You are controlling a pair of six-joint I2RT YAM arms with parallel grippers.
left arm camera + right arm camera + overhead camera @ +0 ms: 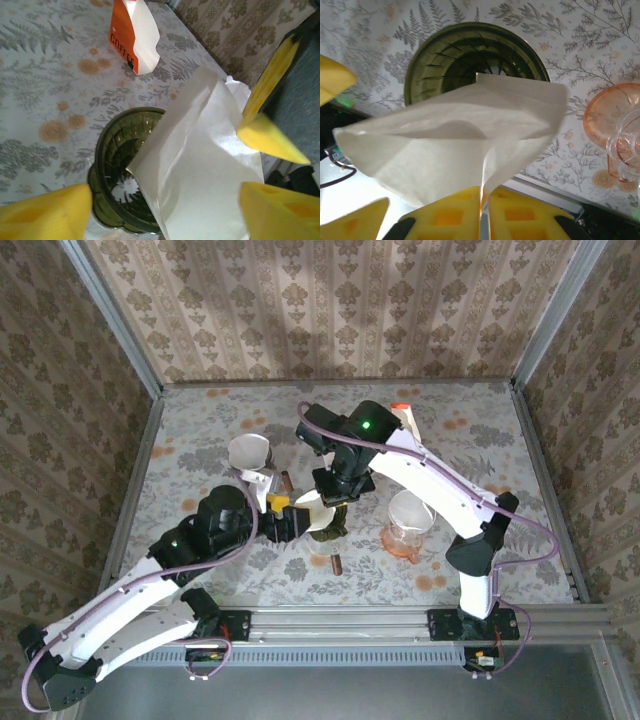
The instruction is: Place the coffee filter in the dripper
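Note:
The white paper coffee filter (455, 140) hangs half opened just above the dark green ribbed dripper (475, 55), with its lower corner over the dripper's mouth. My right gripper (484, 192) is shut on the filter's edge, pinching it between its yellow pads. My left gripper (165, 200) is open, with one yellow finger (45, 215) beside the dripper (125, 185) and the other at the far side of the filter (200, 165). In the top view both grippers, the left (280, 515) and the right (335, 502), meet at the filter (312, 512) in the table's middle.
An orange and white coffee bag (135, 35) stands behind the dripper. A pink-tinted glass server (408, 525) sits to the right of it. A white cup (250, 452) stands at the back left. A small brown object (336, 562) lies just in front of the dripper.

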